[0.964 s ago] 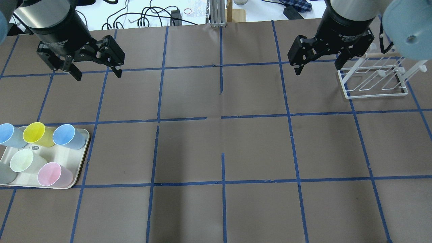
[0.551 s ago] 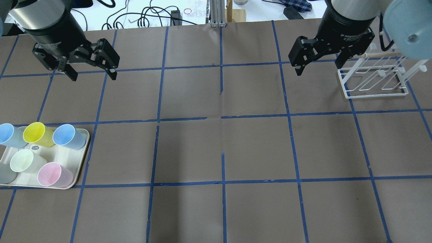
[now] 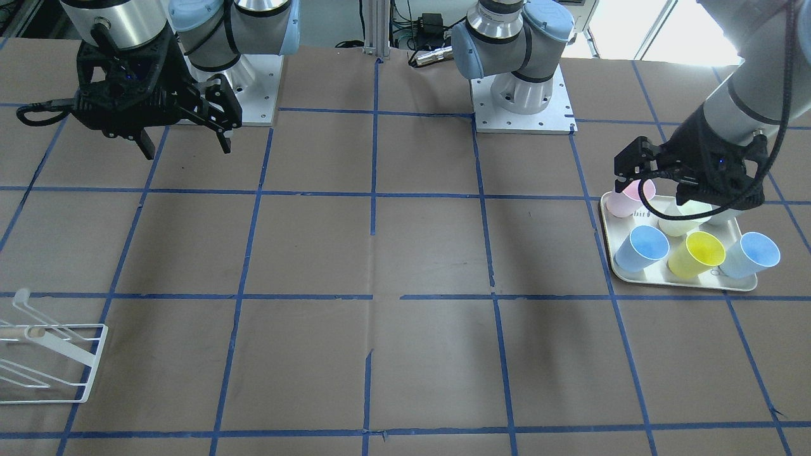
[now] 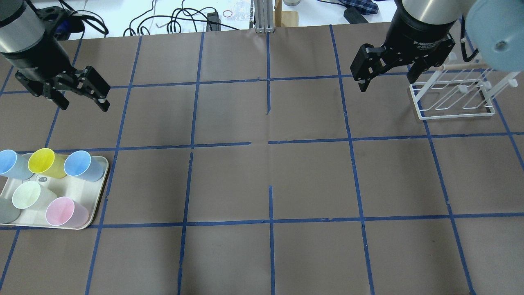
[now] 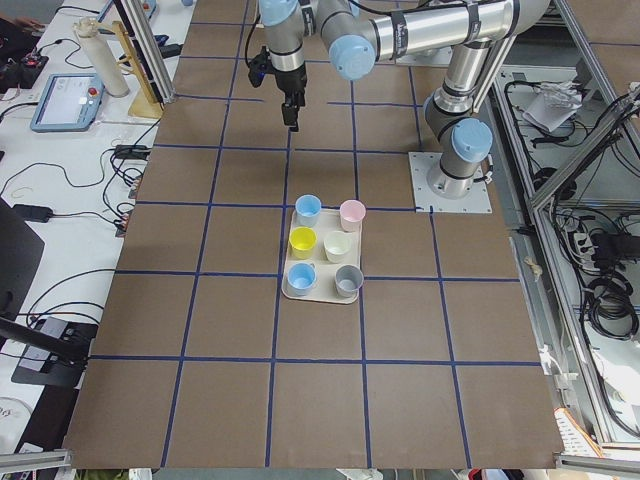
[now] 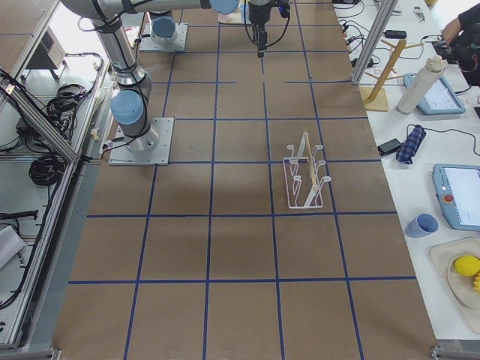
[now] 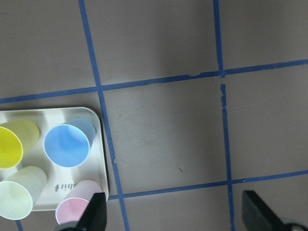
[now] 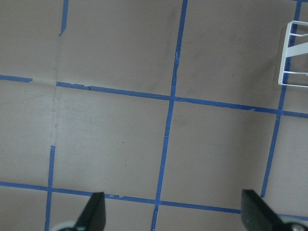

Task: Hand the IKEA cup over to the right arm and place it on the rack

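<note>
IKEA cup [image 4: 84, 166], where should you look for it?

You'll find it upright, mouth up, on the tray [image 4: 84, 191], in the corner farthest from the robot on the side facing the middle of the table [image 4: 270, 180].

And what will you see around it on the tray?

The yellow cup [image 4: 43, 162] stands just beside it, with the paler blue cup [image 4: 10, 162] beyond that. The pink cup [image 4: 61, 211] takes the next corner on the same side of the tray, and the pale green cup [image 4: 26, 194] and the grey cup [image 4: 6, 211] sit beyond it in its row.

Where are the arms?

Your left gripper [image 4: 85, 107] hangs in the air near the tray, and its wrist camera looks down on the tray corner that holds the cup. Its fingers are spread wide, with nothing between them. Your right gripper [image 4: 387, 84] is well apart from the tray, toward the other end of the table, fingers likewise spread and empty.

And the rack [image 4: 454, 116]?

It sits on the table just beside the right gripper, on the side away from the tray.
</note>
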### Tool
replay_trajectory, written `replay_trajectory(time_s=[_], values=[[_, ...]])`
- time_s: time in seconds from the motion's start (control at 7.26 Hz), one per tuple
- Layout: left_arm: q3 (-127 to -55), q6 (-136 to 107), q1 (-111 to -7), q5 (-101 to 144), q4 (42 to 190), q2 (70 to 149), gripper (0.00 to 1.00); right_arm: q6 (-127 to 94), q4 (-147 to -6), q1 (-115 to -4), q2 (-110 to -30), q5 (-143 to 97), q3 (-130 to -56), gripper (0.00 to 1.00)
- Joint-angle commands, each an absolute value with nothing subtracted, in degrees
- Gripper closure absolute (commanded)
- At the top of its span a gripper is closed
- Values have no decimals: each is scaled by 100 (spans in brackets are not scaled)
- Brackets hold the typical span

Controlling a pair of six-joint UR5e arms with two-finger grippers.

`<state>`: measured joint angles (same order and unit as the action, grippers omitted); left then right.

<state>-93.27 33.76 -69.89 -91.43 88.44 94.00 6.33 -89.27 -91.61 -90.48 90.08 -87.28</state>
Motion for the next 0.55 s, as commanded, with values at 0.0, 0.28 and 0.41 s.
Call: replay_trajectory(time_s=[0.0, 0.28, 0.41], values=[[-10042, 4767, -6278, -9106, 7460, 9789, 0, 607, -8938, -9158, -9053, 8991, -8728, 0], [-10353, 5158, -5917, -9140, 6533, 10219, 0, 606, -8947, -9158, -9044, 8974, -8728, 0], [-10371, 5124, -5776, -9158, 6548, 10378, 0, 606, -8939, -9158, -9053, 8956, -8728, 0]])
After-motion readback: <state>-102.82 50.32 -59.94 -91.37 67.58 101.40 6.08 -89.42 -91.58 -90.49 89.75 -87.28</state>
